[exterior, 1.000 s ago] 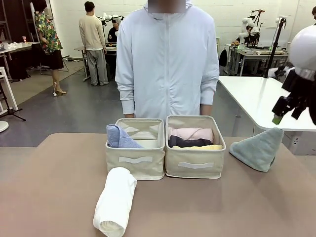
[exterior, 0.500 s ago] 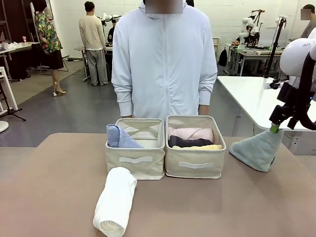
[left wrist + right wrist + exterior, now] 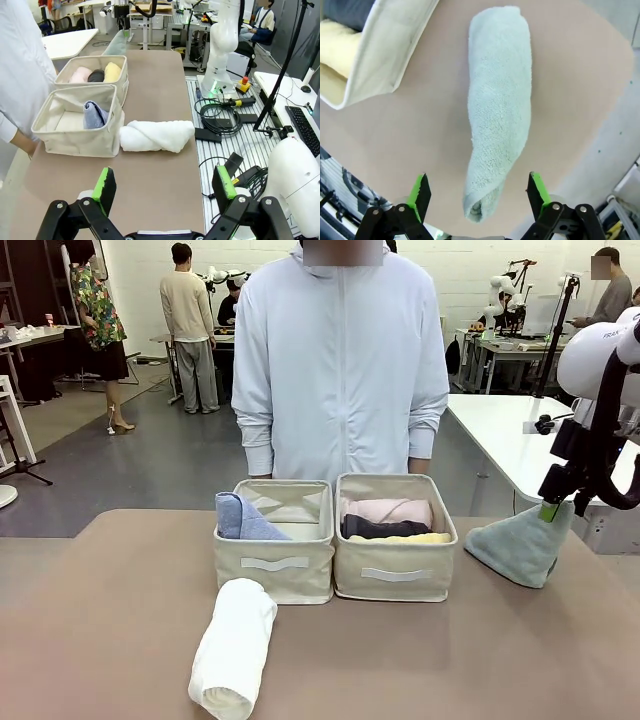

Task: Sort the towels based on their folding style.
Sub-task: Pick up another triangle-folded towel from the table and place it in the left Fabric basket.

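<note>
We saw the right gripper point(image 3: 556, 508) poised over the sage-green towel point(image 3: 520, 545), which lay by the table's point(image 3: 100, 620) right edge, toward the far side. In the right wrist view its fingers point(image 3: 420, 192) stood wide apart, one on each side of the towel's narrow end, and gripped nothing (whether the pads touched the cloth we could not tell). The towel was folded to a tapering wedge.

The left gripper point(image 3: 164, 177) hung over the table with its jaws wide and nothing between them.

Two beige bins stood side by side at the middle of the far edge, before a person point(image 3: 340, 360) in a pale jacket. The left bin point(image 3: 272, 565) held the light blue towel point(image 3: 240, 518). The right bin point(image 3: 395, 575) held three rolls: the pink towel point(image 3: 385, 510), the dark grey towel point(image 3: 380, 528) and the yellow towel point(image 3: 400, 538). The white towel point(image 3: 233, 645), also rolled, lay near the table's near edge, just in front of the left bin.
</note>
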